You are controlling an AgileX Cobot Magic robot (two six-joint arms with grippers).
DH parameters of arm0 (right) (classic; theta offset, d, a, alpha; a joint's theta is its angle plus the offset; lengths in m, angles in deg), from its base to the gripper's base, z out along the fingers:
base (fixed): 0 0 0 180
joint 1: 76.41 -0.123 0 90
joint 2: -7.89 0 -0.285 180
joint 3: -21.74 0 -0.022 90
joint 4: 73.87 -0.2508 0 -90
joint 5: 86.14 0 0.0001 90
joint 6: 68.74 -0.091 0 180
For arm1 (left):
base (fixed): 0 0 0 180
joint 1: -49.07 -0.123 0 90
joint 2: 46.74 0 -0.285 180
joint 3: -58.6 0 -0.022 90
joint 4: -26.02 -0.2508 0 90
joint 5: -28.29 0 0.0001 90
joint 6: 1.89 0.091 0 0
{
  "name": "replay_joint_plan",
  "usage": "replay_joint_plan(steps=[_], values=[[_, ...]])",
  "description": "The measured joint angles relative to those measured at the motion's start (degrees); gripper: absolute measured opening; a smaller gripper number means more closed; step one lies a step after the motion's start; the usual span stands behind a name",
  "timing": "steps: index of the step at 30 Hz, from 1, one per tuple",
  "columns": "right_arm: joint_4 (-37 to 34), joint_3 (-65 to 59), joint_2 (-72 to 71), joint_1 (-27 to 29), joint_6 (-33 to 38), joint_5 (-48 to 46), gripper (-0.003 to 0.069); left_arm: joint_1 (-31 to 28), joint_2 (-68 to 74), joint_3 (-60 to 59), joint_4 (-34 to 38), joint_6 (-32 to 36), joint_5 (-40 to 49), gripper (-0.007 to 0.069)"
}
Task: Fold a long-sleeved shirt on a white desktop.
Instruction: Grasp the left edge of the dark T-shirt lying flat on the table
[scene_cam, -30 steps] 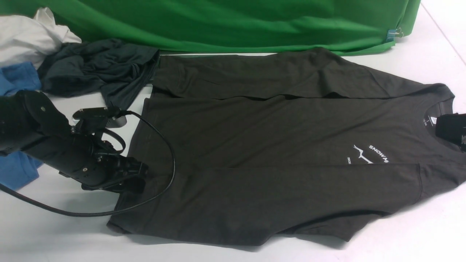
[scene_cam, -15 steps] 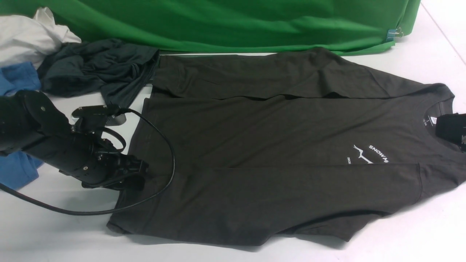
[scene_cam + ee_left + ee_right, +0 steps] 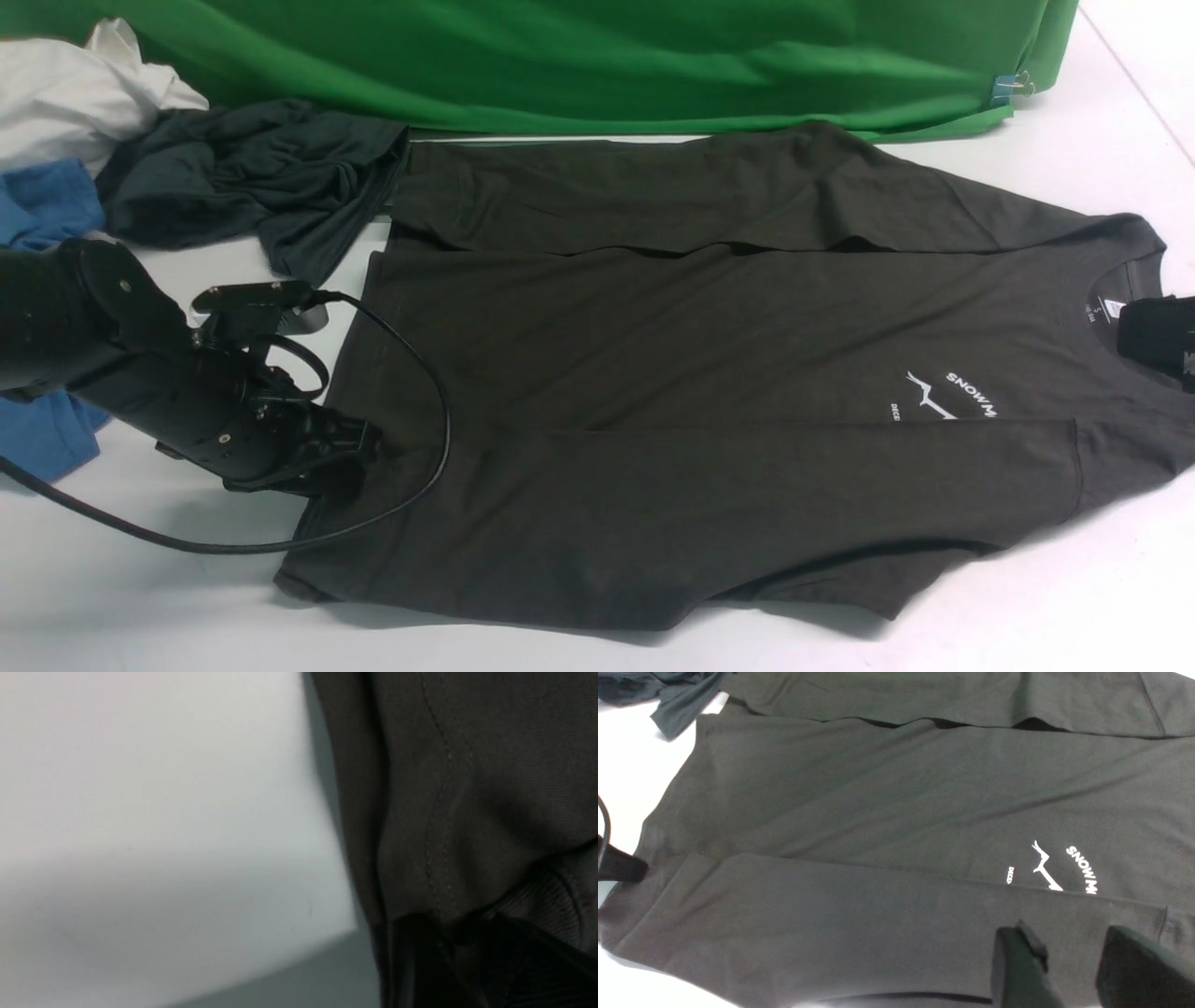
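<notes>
- Long-sleeved shirt (image 3: 709, 392): flat on white surface (image 3: 1074, 607), both sleeves folded inward.
- Left fingers (image 3: 344, 441): at the hem edge; cannot tell whether pinching.
- Right fingers (image 3: 1017, 970): spread, empty, over the collar end.

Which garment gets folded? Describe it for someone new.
In front of the green cloth, laid out across the white desktop, lies the long-sleeved shirt. It is the large brownish-black one with white SNOWM lettering near the collar, unlike the crumpled charcoal garment and blue shirt piled to its left.
</notes>
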State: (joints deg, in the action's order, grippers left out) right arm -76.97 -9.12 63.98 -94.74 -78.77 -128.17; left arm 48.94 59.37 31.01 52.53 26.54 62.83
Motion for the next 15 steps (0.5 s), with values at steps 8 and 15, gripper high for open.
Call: replay_joint_plan(steps=[8,15], values=[[0.0,0.0,0.0,0.0,0.0,-0.57,0.0241,0.0,-2.16,0.07,0.0,-0.41,1.01,0.0099],[0.0,0.0,0.0,0.0,0.0,-0.57,0.0241,0.0,-2.68,0.26,0.37,-0.17,1.33,0.0098]])
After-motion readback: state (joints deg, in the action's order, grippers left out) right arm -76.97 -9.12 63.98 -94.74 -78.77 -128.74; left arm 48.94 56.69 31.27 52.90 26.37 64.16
